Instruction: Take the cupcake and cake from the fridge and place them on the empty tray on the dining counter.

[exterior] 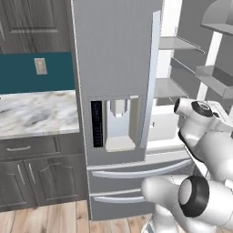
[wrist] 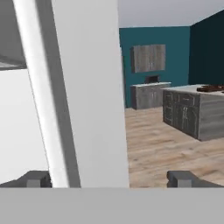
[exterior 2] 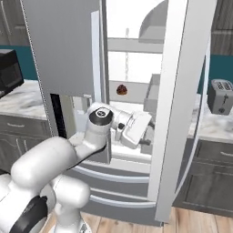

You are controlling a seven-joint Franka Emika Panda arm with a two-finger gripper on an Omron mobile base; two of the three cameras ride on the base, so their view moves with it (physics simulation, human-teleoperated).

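The white arm is reaching forward at mid height into the open fridge (exterior 2: 63, 50), wrist turned sideways. Its fingers (wrist: 37, 178) are standing wide apart, straddling the open door's edge, gripping nothing. The cake (exterior 2: 121, 89) is sitting on an inner shelf.

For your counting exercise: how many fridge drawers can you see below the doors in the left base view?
2. The upper drawer sits directly under the dispenser door; the lower drawer lies beneath it. The robot arm covers their right ends, so more could be hidden.
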